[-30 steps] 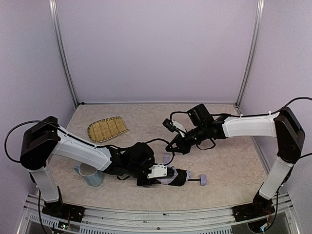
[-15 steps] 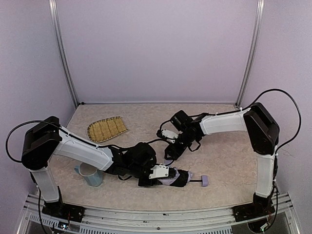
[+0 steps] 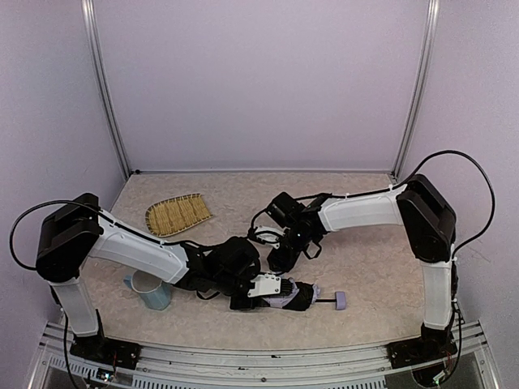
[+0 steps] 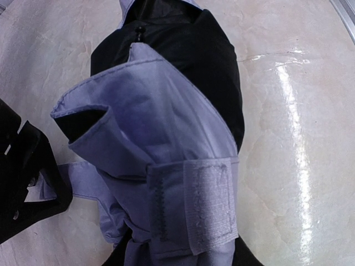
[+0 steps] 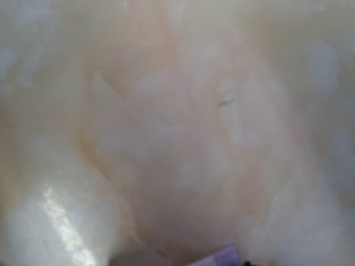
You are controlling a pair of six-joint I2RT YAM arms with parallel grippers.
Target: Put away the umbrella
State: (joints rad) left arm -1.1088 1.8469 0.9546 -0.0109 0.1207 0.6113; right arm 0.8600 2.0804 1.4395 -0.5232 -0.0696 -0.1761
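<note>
**Far left.** A blue cup (image 3: 151,292) and a bamboo tray (image 3: 177,214) are sitting on the surface (image 3: 365,243), well apart from the work. You are not needing either for this step.

**Left of centre.** Your left gripper (image 3: 268,292) is lying low and, as far as the top view shows, is clamping partly closed around one end of the folded umbrella (image 3: 293,295). The umbrella is lying on its side near the front edge of the surface. The left wrist view is filling with the bundle: lavender fabric outside, black lining showing in the folds. The closure strap (image 4: 208,205) is lying flat with its fastening patch up.

**Centre.** Your right gripper (image 3: 280,259) is pointing down just behind the bundle, close to the surface. Its wrist view is blurred, showing only the surface and a sliver of lavender at the bottom edge. Its fingers are not showing, so you cannot tell how far apart they are or whether they have anything.

**Right.** The thin shaft (image 3: 324,301) and handle knob (image 3: 340,300) are sticking out of the bundle's right end.

**Judgement.** You are probably working on binding the canopy with the strap.
- Hold the left clamp firm so the folds are not springing loose.
- Bring the right gripper down slowly onto loose strap fabric only, not the canopy.
- Check the grasp before pulling.
</note>
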